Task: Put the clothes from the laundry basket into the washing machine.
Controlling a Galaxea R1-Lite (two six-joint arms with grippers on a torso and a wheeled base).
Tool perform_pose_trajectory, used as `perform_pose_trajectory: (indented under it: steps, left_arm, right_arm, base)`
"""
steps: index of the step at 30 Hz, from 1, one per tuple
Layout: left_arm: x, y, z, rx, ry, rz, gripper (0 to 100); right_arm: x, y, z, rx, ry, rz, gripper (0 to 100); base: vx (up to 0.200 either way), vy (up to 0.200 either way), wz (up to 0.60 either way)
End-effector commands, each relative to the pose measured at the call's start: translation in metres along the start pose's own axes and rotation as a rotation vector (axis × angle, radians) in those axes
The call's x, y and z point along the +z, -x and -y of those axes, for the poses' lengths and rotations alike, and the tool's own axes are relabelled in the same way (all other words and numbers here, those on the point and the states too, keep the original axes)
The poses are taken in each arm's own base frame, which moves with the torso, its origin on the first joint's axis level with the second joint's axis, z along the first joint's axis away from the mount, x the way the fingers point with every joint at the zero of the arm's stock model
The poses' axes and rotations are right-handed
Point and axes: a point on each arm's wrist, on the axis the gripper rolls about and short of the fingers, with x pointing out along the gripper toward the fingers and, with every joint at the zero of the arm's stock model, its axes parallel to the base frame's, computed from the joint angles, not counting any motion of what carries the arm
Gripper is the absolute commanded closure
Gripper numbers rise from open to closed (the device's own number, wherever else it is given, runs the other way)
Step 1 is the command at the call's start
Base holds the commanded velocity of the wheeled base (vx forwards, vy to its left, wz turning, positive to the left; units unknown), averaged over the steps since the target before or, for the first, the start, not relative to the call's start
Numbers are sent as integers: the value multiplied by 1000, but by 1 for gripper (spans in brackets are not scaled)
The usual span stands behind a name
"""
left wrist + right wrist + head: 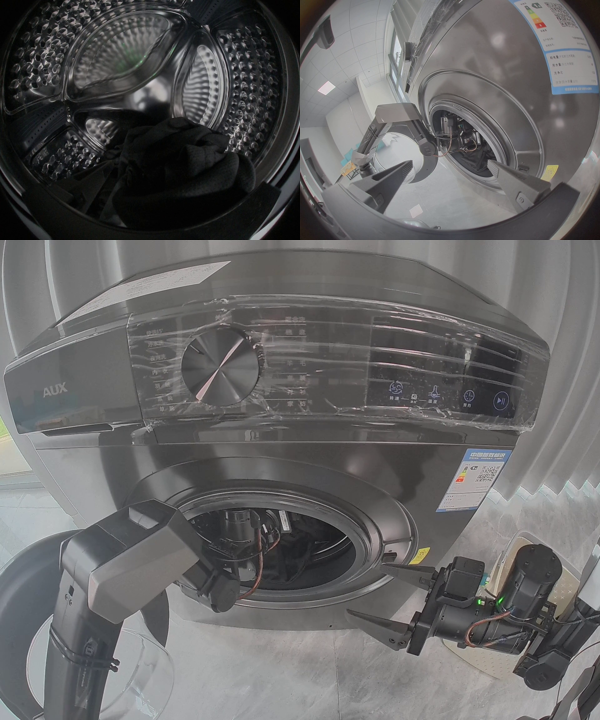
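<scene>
The left gripper (pixel 250 537) is sitting inside the washing machine (pixel 300 452) opening, probably so a load lands deep in the drum (pixel 253 78). Its fingers are lying past the rim, and they are spread wide. Dark clothes (pixel 184 168) are lying heaped on the drum floor just ahead of them. The right gripper (pixel 369 590) is hovering with fingers spread wide, holding nothing and pointing at the opening's lower edge, likely waiting its turn. Behind those fingers the laundry basket (pixel 570 593) is standing mostly covered by the arm, so its contents are impossible to make out.
</scene>
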Motion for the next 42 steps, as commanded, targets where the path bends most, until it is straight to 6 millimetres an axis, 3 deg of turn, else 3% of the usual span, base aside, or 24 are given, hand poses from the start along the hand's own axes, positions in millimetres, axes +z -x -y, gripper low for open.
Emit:
perform_pose_trajectory:
  steps: [1,12,26,37,42]
  left_arm:
    - [7,17,6,-15,-8,-25,0]
    - [-31,64,-6,-13,-96,-233,0]
    - [-54,90,-24,8,-192,-344,0]
    - [-60,88,-24,-17,-191,-343,0]
    - [-69,72,-21,-34,-172,-303,0]
  right_arm:
    - [-1,0,0,0,-1,-3,0]
    - [-1,1,0,0,-2,-7,0]
    - [-6,-1,-1,5,-9,-27,0]
    - [-8,-2,-1,6,-10,-33,0]
    - [-9,-2,0,4,-12,-39,0]
  base:
    - [0,0,0]
    - [0,0,0]
    - [0,0,0]
    - [0,0,0]
    - [0,0,0]
